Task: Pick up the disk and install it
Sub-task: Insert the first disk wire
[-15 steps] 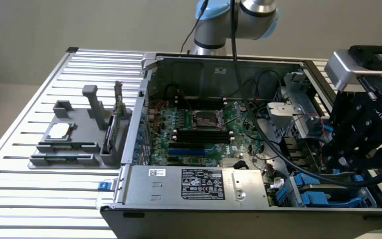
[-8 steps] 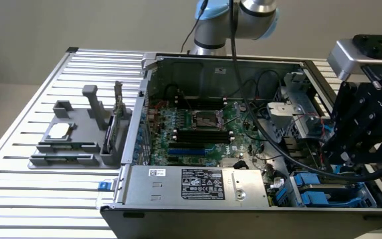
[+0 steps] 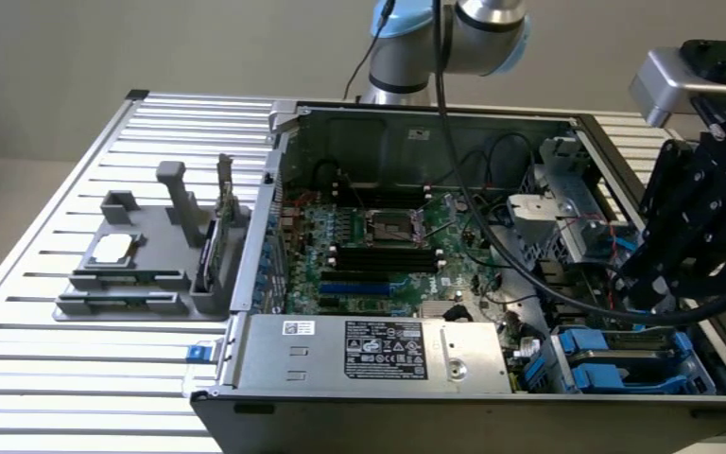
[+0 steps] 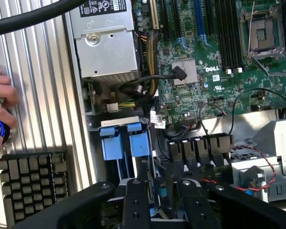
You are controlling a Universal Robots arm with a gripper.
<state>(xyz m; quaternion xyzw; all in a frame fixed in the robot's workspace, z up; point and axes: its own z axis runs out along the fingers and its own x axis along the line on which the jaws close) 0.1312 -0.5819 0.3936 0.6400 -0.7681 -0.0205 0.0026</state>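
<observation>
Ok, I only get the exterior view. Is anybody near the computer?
Observer: Yes. In the wrist view a person's hand is over the slatted table, off to one side of the computer case.
Operator: Whoa! Is anything else lying there?
Observer: A black finned heat sink lies on the table near that hand.

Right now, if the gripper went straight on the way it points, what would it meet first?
The gripper would probably meet the blue plastic frames just below it first; depth is unclear.
</observation>
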